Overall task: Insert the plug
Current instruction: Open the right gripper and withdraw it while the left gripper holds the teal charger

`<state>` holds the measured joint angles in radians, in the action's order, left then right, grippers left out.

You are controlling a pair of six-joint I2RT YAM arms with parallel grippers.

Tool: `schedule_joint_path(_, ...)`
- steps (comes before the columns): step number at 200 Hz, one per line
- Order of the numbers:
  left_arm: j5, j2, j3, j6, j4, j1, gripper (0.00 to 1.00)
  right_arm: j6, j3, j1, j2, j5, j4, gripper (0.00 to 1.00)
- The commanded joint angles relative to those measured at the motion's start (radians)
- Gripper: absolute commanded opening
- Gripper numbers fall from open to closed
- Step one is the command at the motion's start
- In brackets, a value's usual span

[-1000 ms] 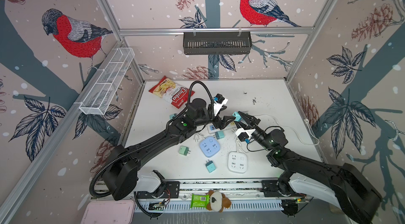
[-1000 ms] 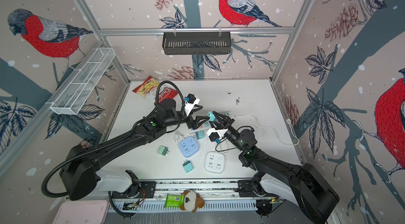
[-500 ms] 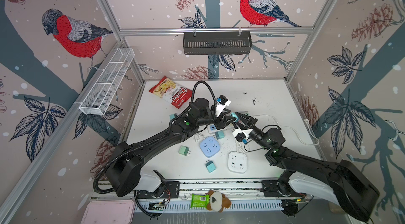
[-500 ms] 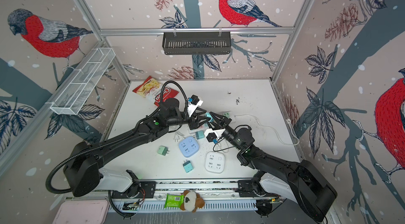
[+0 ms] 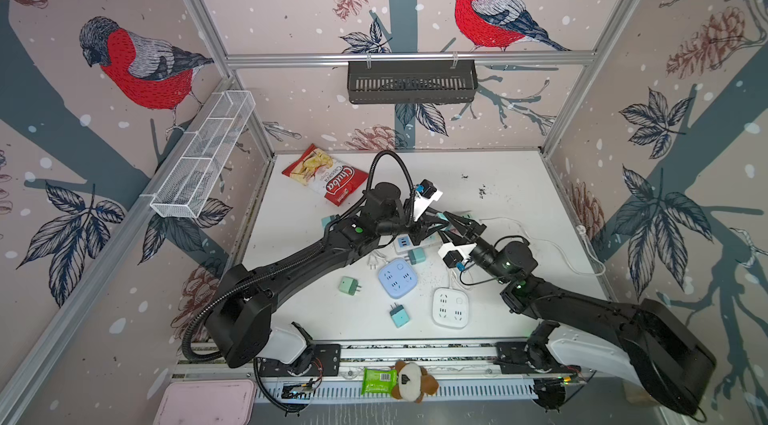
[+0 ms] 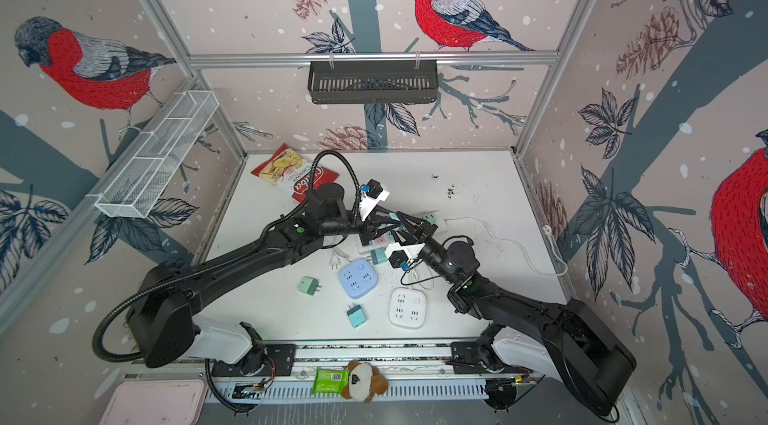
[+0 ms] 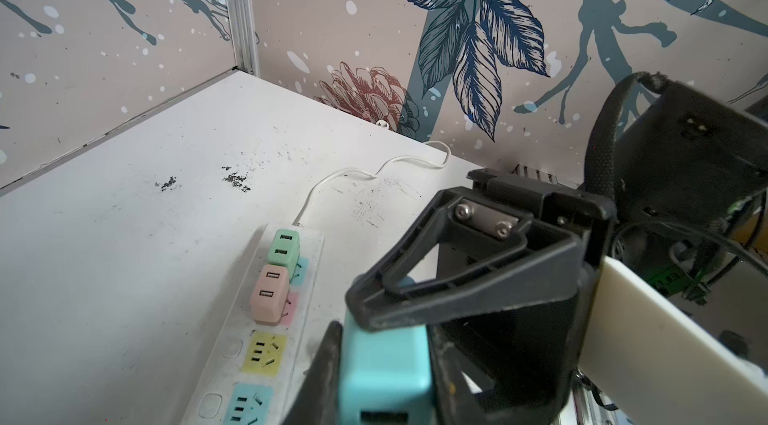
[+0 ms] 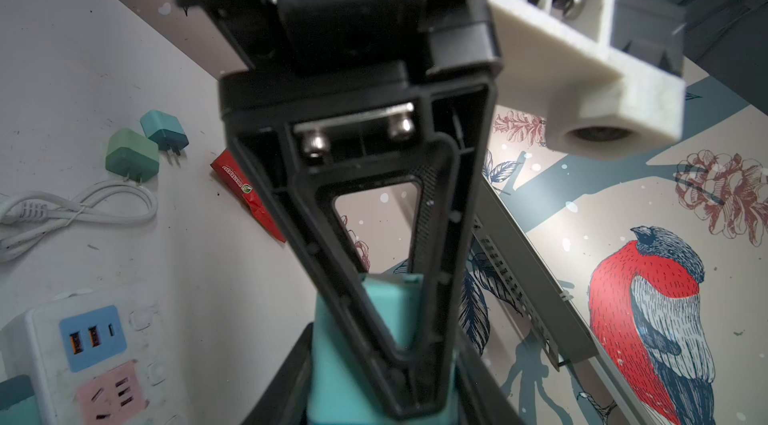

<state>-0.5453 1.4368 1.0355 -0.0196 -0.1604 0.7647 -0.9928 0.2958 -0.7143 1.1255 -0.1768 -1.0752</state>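
Mid-task. The teal plug (image 7: 386, 369) is off the table, in the air over the long power strip (image 7: 232, 346) at the table's centre. The left gripper (image 5: 437, 222) is clamped on it from the left and the right gripper (image 5: 455, 220) from the right, so both are tight on the same plug (my read: a handover or regrip). The prongs are hidden, so I can't tell which way it faces.

Not inserted yet. Left to do, by my judgement: one gripper lets go, the prongs get lined up over a free socket, then a push in.

On the strip, the green plug (image 7: 284, 248) is seated at the cable end and the pink plug (image 7: 270, 298) is seated next to it. The yellow socket (image 7: 259, 354) and blue socket (image 7: 245, 402) are free.

Counts:
- Long strips: 1.
- Square socket blocks: 2, the blue block (image 5: 398, 277) and the white block (image 5: 451, 306), both near of the strip.
- Seated plugs: 2.
- Held plugs: 1.
- Loose plugs: 5.
  - Loose green plug (image 5: 348, 285), near-left.
  - Loose teal plug (image 5: 400, 316), near.
  - Small teal plug (image 5: 415, 255), just beside the strip.
  - Far green plug (image 8: 131, 154) and far teal plug (image 8: 164, 130), side by side near the bag in the right wrist view (mostly hidden by the left arm in the top views).
- Chip bags: 1, the chip bag (image 5: 326, 175), far-left.
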Motion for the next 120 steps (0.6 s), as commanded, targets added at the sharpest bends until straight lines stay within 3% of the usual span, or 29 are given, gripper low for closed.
schedule_joint_path(1, 0.013, 0.008, 0.013, 0.018, -0.007, 0.002, 0.03, 0.014, 0.008, -0.01, -0.001, -0.018, -0.034, 0.13)
schedule_joint_path(14, 0.023, 0.007, 0.011, 0.017, -0.008, 0.002, 0.0, 0.021, 0.006, -0.013, -0.005, -0.008, -0.031, 0.2)
schedule_joint_path(31, 0.044, -0.001, 0.005, 0.011, -0.015, 0.002, 0.0, 0.052, -0.004, -0.014, -0.015, 0.015, -0.054, 0.46)
schedule_joint_path(33, 0.048, -0.002, 0.004, 0.011, -0.016, 0.002, 0.0, 0.059, -0.005, -0.014, -0.017, 0.018, -0.059, 0.53)
schedule_joint_path(34, 0.049, -0.002, 0.004, 0.011, -0.016, 0.002, 0.0, 0.062, -0.006, -0.014, -0.018, 0.021, -0.062, 0.61)
schedule_joint_path(35, 0.052, -0.002, 0.004, 0.01, -0.017, 0.002, 0.0, 0.064, -0.007, -0.014, -0.02, 0.024, -0.065, 0.8)
schedule_joint_path(36, 0.054, -0.003, 0.003, 0.01, -0.017, 0.002, 0.0, 0.067, -0.008, -0.014, -0.02, 0.026, -0.068, 0.89)
schedule_joint_path(39, 0.06, -0.005, 0.002, 0.009, -0.018, 0.002, 0.0, 0.072, -0.01, -0.014, -0.024, 0.032, -0.071, 0.99)
schedule_joint_path(91, 0.217, -0.066, -0.052, -0.033, -0.055, -0.014, 0.0, 0.24, -0.021, -0.012, -0.12, 0.126, 0.042, 1.0)
schedule_joint_path(120, 0.268, -0.094, -0.109, -0.039, -0.113, -0.046, 0.0, 0.452, -0.014, 0.01, -0.202, 0.235, 0.142, 1.0)
